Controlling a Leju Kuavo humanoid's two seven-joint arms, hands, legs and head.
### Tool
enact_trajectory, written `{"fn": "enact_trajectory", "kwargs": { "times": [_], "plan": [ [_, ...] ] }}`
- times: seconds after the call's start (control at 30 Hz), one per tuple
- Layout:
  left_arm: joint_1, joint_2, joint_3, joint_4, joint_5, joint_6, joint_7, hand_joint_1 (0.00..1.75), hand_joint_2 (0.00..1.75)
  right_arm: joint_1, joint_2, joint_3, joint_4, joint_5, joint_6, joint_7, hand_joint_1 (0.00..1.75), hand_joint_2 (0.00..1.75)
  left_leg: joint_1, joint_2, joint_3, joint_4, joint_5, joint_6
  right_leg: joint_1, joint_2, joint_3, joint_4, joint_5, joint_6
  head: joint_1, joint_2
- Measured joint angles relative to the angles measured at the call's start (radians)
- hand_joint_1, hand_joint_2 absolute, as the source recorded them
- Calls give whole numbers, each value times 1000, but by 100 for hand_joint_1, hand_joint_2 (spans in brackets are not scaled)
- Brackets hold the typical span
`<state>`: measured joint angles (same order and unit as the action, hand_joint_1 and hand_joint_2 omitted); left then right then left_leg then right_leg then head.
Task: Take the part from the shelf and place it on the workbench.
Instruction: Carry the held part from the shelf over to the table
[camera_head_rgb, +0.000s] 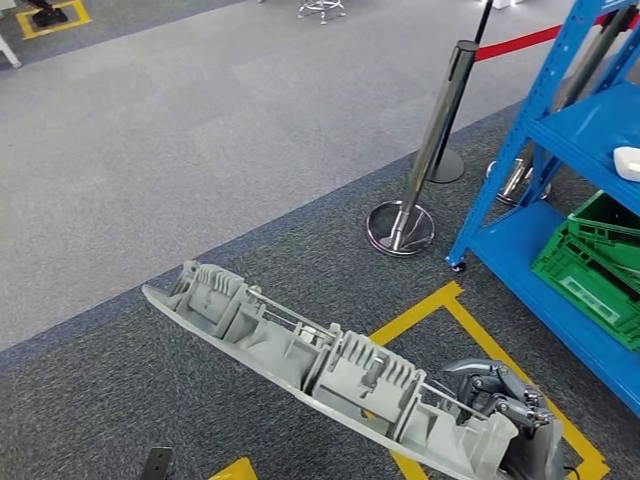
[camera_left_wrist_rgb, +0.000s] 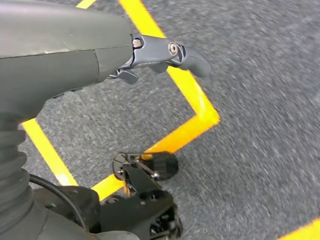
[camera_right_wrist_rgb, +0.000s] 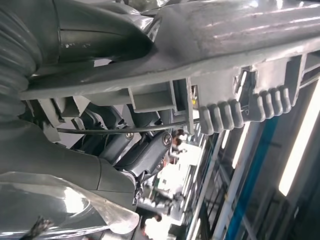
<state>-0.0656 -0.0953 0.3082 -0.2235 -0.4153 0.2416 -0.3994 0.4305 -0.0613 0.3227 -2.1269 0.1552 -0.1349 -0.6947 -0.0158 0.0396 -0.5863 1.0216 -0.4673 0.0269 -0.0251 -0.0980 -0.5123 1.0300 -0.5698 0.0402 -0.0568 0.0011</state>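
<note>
Here, part (camera_head_rgb: 324, 370) gripped in right robot hand (camera_head_rgb: 506, 400)

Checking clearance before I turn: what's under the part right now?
Under the part, held by the right hand, lie grey carpet and a yellow floor line. The floor directly beneath it is clear.

I see matt grey moulded plastic part (camera_head_rgb: 332, 375); rough grey carpet floor (camera_head_rgb: 189, 150); glossy polished metal stanchion (camera_head_rgb: 434, 145); blue painted metal shelf (camera_head_rgb: 573, 130)
</note>
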Motion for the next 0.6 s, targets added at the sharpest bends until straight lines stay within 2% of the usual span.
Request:
{"fn": "enact_trajectory", "kwargs": {
  "times": [0.03, 0.07, 0.1, 0.13, 0.17, 0.2, 0.23, 0.27, 0.33, 0.37, 0.4, 0.43, 0.47, 0.5, 0.53, 0.6],
  "plan": [
    [0, -1, 0, 0, 1, 1, -1, 0, 175, 2, -2, 0, -3, 0, 0, -1, 175, 175, 2, -11, 3, -7, 5, 7, -1, 28, -13, 28, -20, 1, 2, 0],
    [-1, -3, 1, 0, 1, 1, -1, 0, 175, 4, -5, 0, -5, 0, 0, -1, 175, 175, 4, -23, 4, -11, 8, 13, -2, 62, -39, 80, -50, 0, 6, 0],
    [-3, -4, 1, 0, 2, 1, -2, 0, 175, 6, -7, 0, -6, 0, -1, -2, 175, 175, 3, -35, 3, -11, 9, 17, -1, 84, -74, 149, -81, -1, 8, 0],
    [-4, -6, 1, 0, 2, 1, -2, 0, 175, 8, -9, 0, -7, 0, -1, -1, 175, 175, 2, -48, 2, -11, 10, 20, 1, 93, -110, 218, -106, -2, 9, 0],
    [-4, -7, 2, 0, 3, 1, -2, 0, 175, 10, -11, 0, -6, 0, -1, -1, 175, 175, 0, -62, 2, -10, 10, 21, 3, 97, -137, 264, -113, -3, 10, 0],
    [-4, -8, 3, 0, 3, 1, -2, 0, 175, 12, -13, 0, -6, 0, -1, 0, 175, 175, -2, -76, 2, -9, 9, 22, 6, 98, -147, 272, -99, -4, 10, 0],
    [-4, -10, 4, 0, 4, 2, -2, 0, 175, 13, -15, 0, -6, 0, -2, 0, 175, 175, -2, -90, 3, -7, 9, 22, 7, 102, -136, 239, -67, -7, 10, 0],
    [-4, -11, 5, 0, 7, 4, -1, 0, 175, 14, -16, 0, -7, 1, -4, 0, 175, 175, -2, -105, 3, -3, 9, 21, 7, 114, -109, 172, -24, -10, 11, 0],
    [-7, -13, 12, 0, 22, 13, 0, 0, 175, 17, -20, 0, -10, 0, -9, 0, 175, 175, -4, -131, -3, 7, 6, 16, 4, 159, -54, 48, 27, -14, 10, 0],
    [-8, -15, 18, 0, 30, 21, 1, 0, 175, 20, -22, 0, -12, -1, -11, 0, 175, 175, -3, -143, -9, 11, 6, 12, 3, 175, -38, 15, 34, -16, 10, 0],
    [-9, -16, 25, 0, 39, 30, 1, 0, 175, 23, -25, -1, -14, -1, -13, -1, 175, 175, -2, -154, -14, 14, 8, 6, 3, 179, -33, 6, 31, -18, 10, 0],
    [-8, -18, 32, 0, 44, 40, 0, 0, 175, 26, -29, -1, -17, 0, -14, -1, 175, 175, 1, -165, -18, 14, 11, 1, 5, 170, -30, 3, 33, -20, 10, 0],
    [-7, -19, 38, 0, 47, 51, -1, 0, 175, 27, -33, -2, -20, 2, -15, -1, 175, 175, 2, -167, -21, 16, 11, -4, 4, 158, -28, 0, 36, -25, 10, 0],
    [-6, -20, 43, 0, 48, 61, -2, 0, 175, 27, -36, -2, -22, 5, -17, 0, 175, 175, 1, -154, -26, 26, 5, -9, 3, 146, -26, -3, 39, -30, 8, 0],
    [-6, -22, 48, 0, 48, 71, -2, 0, 175, 29, -37, -2, -25, 7, -18, 0, 175, 175, 0, -128, -39, 54, -13, -15, 1, 132, -23, -6, 41, -34, 6, 0],
    [-9, -26, 55, 0, 48, 85, -5, 0, 175, 30, -40, -2, -28, 11, -20, -1, 175, 175, 3, -69, -92, 167, -72, -29, 1, 102, -19, -9, 40, -39, 1, 0]
  ]
}}
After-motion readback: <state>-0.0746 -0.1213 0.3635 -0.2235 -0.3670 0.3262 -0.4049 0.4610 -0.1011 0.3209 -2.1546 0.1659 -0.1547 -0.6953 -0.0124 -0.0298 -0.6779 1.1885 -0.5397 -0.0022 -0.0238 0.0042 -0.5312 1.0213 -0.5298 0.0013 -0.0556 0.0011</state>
